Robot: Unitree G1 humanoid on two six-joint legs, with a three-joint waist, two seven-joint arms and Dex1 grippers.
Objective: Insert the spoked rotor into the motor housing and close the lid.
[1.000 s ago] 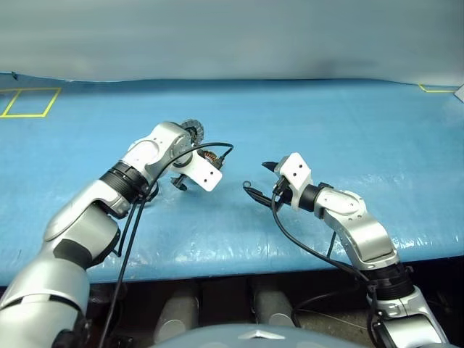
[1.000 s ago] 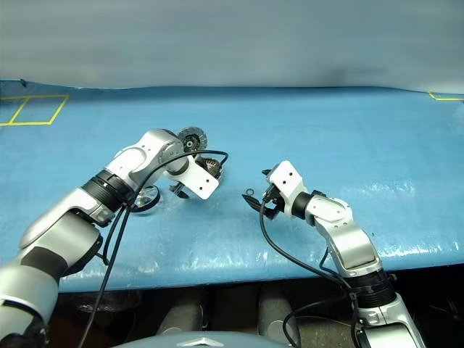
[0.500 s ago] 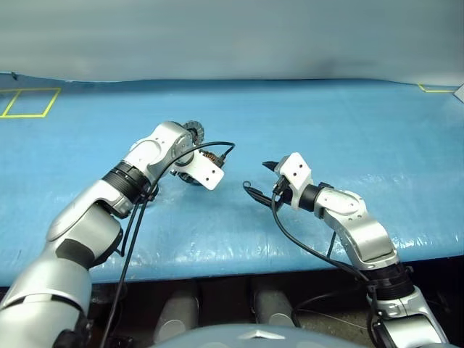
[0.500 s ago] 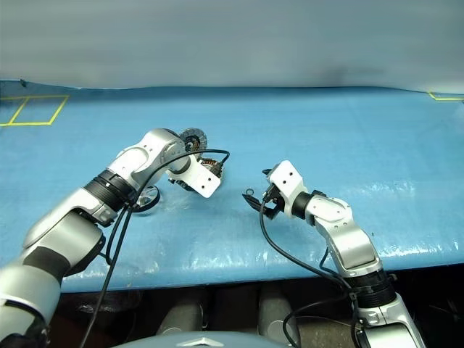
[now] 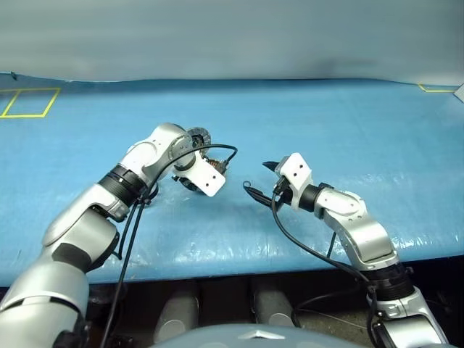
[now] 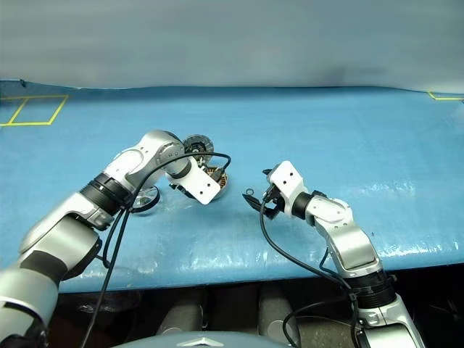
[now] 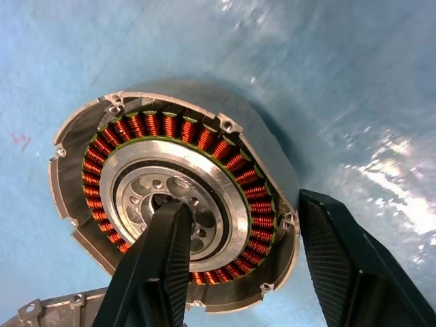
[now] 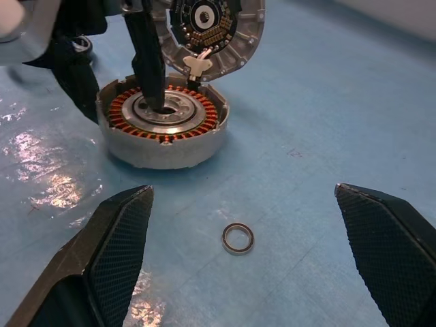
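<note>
We find the left claw (image 7: 238, 203) clamped across the motor housing (image 7: 170, 204). One finger (image 7: 163, 259) sits in the grey centre bore and the other bears against the outer wall, so the copper windings lie between them. The housing rests on the blue counter (image 5: 326, 116) between the two arms. Its lid (image 8: 208, 27) stands open and upright at the far edge. The round piece we take to be the spoked rotor (image 6: 147, 197) lies on the counter, partly hidden beside the left forearm, and is not yet inserted. The right claw (image 8: 242, 193) hangs with its fingers spread wide and holds nothing. It faces the housing, with a small loose ring (image 8: 238, 238) on the counter between them. We note these hazards: the off-centre grip can tilt or spin the housing when it is pulled, and a finger that slips can scrape the windings. A jolt may swing the upright lid down onto the finger in the bore. The forearm or its cable may sweep the rotor away. Compared with one second ago, the left claw has narrowed from full spread and closed on the housing. Housing and lid now sit slightly nearer the robot and to its right. The right arm is unchanged.
</note>
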